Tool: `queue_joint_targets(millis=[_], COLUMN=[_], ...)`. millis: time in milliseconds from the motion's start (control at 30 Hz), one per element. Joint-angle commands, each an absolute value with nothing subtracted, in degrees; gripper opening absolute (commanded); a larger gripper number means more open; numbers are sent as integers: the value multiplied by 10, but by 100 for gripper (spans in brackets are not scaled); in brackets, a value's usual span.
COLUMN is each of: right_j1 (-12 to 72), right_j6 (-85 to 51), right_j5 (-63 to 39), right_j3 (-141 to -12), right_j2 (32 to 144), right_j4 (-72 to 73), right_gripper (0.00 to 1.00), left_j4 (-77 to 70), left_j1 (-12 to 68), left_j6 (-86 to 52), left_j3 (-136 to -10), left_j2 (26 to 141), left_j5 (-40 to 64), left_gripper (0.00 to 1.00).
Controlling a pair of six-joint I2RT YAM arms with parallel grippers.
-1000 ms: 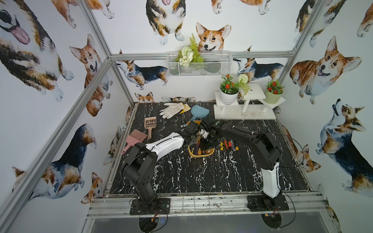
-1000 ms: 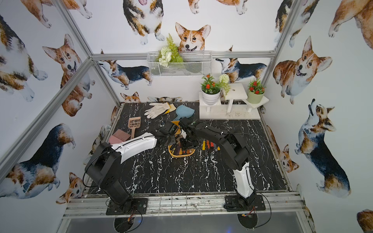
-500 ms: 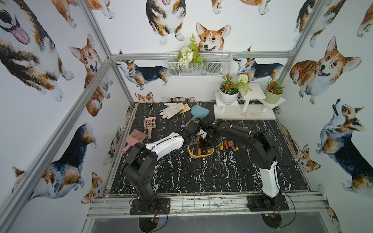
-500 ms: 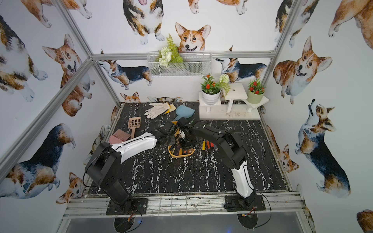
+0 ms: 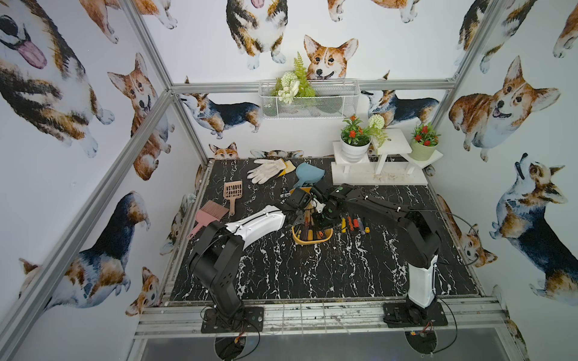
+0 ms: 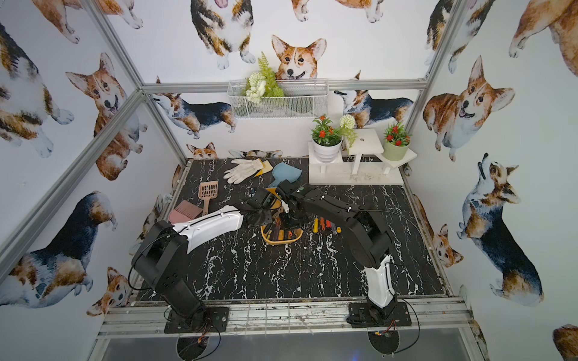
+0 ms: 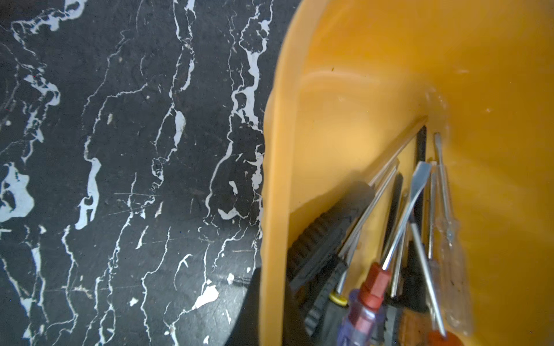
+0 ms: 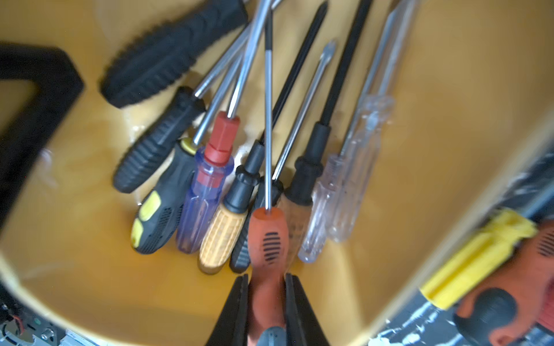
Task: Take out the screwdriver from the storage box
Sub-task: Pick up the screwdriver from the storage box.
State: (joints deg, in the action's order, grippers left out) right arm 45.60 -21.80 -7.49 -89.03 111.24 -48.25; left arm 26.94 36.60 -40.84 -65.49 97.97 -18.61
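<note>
**Yellow box: 1 screwdriver gripped**

1 storage box [image 5: 311,241], mid-table, with 2 arms crowded over it; open table [image 5: 312,275] toward the arm bases. Just beside its right wall: loose screwdrivers [image 5: 353,223]. On its rim: left gripper [image 7: 271,287], closed on the wall, 1 finger outside, 1 inside. Inside the box: right gripper [image 8: 266,280], clamped on the butt of the orange screwdriver [image 8: 267,239], which lies atop the other screwdrivers [image 8: 209,185], shaft pointing away from the gripper.
</note>
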Motion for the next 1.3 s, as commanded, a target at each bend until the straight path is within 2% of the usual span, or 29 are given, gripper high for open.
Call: queue_joint_targets(millis=[0, 133, 600, 933, 1267], right_j1=[452, 441, 351, 287, 275], right_j6=[-233, -239, -255, -225, -214], right_j5=[-59, -55, -19, 4, 1], right_j3=[-888, -883, -781, -744, -751], right_j2=[1092, 1071, 949, 980, 1041], right_j4=[-464, -460, -413, -452, -467], right_gripper=[3, 0, 0, 0, 0], left_j4=[242, 243, 242, 245, 246], left_j1=[366, 366, 366, 366, 366], left_j6=[-416, -415, -417, -413, -411], left_j3=[-654, -651, -653, -658, -663], left_j2=[976, 973, 977, 978, 979], left_j5=[-191, -195, -192, -192, -192], left_gripper=[0, 0, 0, 0, 0])
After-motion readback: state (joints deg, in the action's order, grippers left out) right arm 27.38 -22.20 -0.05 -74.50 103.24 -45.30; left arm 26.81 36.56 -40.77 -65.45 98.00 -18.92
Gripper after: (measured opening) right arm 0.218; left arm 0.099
